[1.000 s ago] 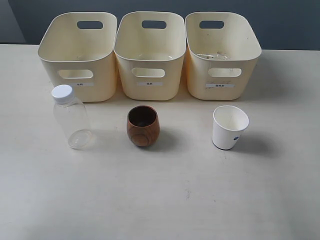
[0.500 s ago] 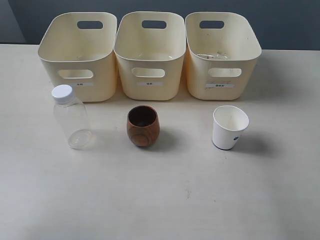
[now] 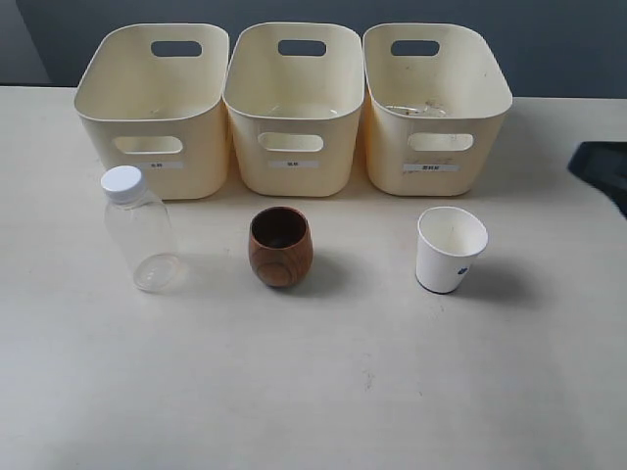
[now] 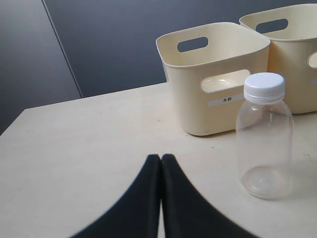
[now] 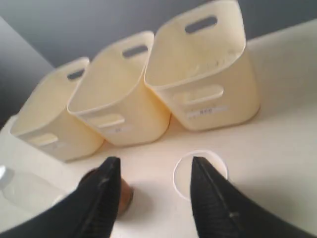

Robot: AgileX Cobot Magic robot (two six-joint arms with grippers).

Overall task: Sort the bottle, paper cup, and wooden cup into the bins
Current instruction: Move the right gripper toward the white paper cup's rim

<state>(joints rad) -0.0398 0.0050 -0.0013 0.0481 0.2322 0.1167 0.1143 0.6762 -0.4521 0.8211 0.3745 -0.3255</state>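
The clear bottle (image 3: 142, 235) with a white cap stands at the left, the brown wooden cup (image 3: 280, 248) in the middle and the white paper cup (image 3: 451, 250) at the right. All three are upright in front of three cream bins (image 3: 291, 157). My left gripper (image 4: 161, 157) is shut and empty, low over the table, with the bottle (image 4: 264, 139) a short way off to one side. My right gripper (image 5: 153, 166) hangs open and empty above the table. The paper cup (image 5: 182, 179) shows partly behind one finger and the wooden cup (image 5: 125, 196) behind the other.
The bins stand side by side along the back, the left bin (image 3: 186, 176), the middle bin and the right bin (image 3: 438, 142). A dark part of the right arm (image 3: 600, 166) shows at the right edge of the exterior view. Beyond the bins the table ends at a dark wall.
A dark part of the right arm has come into the exterior view at the right edge. The bottle, both cups and the bins have not moved.
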